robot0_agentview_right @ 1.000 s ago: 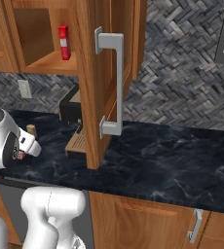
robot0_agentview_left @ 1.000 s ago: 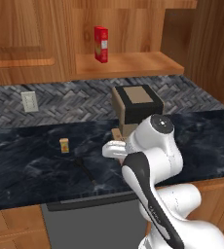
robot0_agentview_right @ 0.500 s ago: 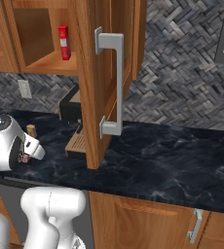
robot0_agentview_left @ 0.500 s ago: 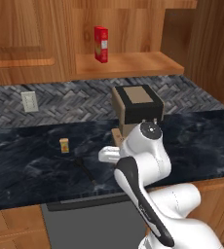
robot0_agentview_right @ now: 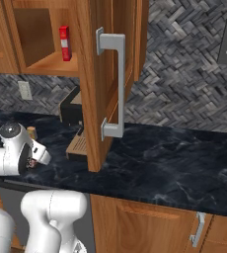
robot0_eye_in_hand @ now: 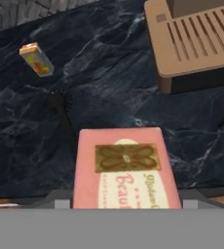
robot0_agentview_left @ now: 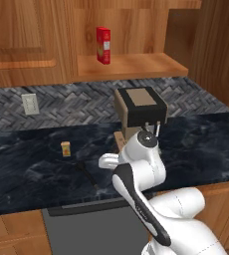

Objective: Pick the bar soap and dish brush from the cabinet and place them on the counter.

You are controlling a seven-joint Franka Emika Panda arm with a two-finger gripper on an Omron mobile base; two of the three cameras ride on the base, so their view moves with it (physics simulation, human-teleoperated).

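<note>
While the dish brush (robot0_eye_in_hand: 60, 108) already lies on the counter (robot0_agentview_left: 32, 169), the gripper (robot0_eye_in_hand: 125, 206) has sunk lower over it, clamped on the bar soap (robot0_eye_in_hand: 123, 168); release looks imminent, near the coffee machine (robot0_agentview_left: 139, 107).

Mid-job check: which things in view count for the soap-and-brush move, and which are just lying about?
Job items:
- pink rectangular bar soap, held in the hand
- small black dish brush, lying on the counter
- black marble-veined counter
- brown wood cabinet, door open

Lying about:
- tall red box on the shelf
- tiny orange-yellow block
- coffee machine
</note>
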